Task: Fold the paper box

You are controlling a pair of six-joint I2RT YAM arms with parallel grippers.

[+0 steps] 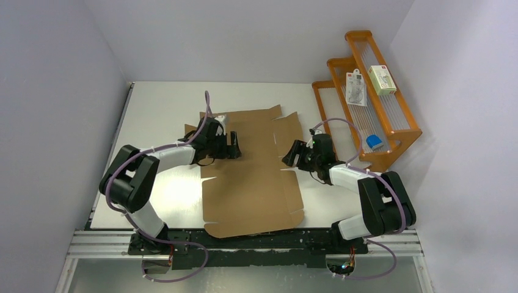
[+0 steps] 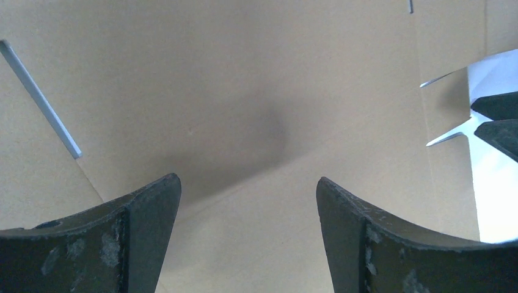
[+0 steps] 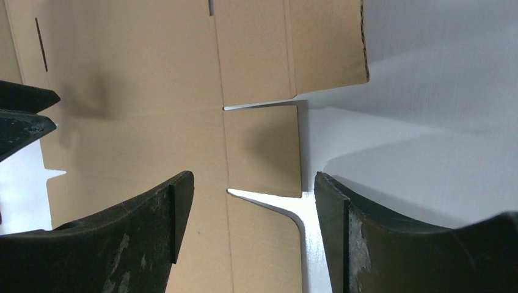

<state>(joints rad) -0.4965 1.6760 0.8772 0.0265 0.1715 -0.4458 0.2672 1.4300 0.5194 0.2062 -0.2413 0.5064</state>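
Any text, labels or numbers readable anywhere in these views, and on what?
None legible.
White flat package and white boxed package on the orange wire-fronted rack: print too small to read.
Flat brown cardboard sheet: no print visible.

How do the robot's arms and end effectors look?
The left arm and the right arm both have black joints, white links and a purple cable alongside. The left end effector and the right end effector each have two dark, curved fingers with whitish scuff marks.
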